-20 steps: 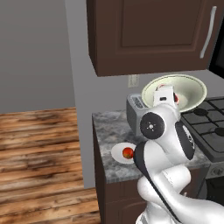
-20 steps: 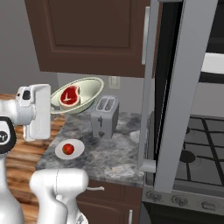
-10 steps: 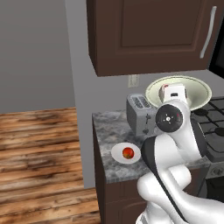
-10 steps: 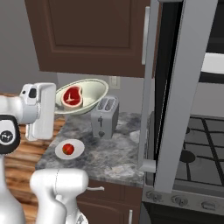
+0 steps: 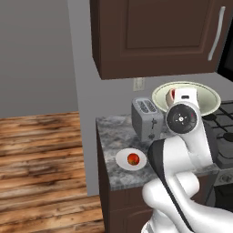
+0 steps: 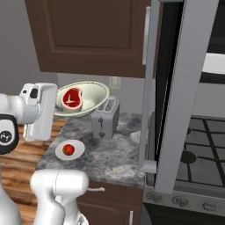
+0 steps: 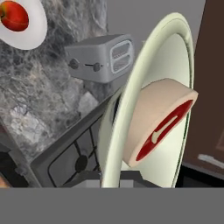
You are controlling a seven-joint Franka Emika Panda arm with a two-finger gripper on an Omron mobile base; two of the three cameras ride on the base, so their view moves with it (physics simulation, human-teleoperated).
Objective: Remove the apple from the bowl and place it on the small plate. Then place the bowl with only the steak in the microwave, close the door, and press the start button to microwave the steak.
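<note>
Apple [image 6: 68, 149] is parked on the small plate [image 6: 79, 152] at the left of the worktop [image 6: 114, 154], so that part looks done. The bowl [image 6: 94, 94] hangs up in the air above it, rim at the gripper [image 6: 53, 107] — can't tell how it's pinched. Worry: the steak [image 6: 71, 97] sliding out, or the bowl clipping the open microwave door [image 6: 171, 101] to the right.

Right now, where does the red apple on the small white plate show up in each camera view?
Left base view: the red apple sits on the small white plate, lower centre, on the counter in front of the silver toaster.
Right base view: lower left, ahead and left of the toaster.
Hand view: top left corner, with the plate's rim beside it.
Shared landmark: the toaster, next to the plate in all three.
</note>
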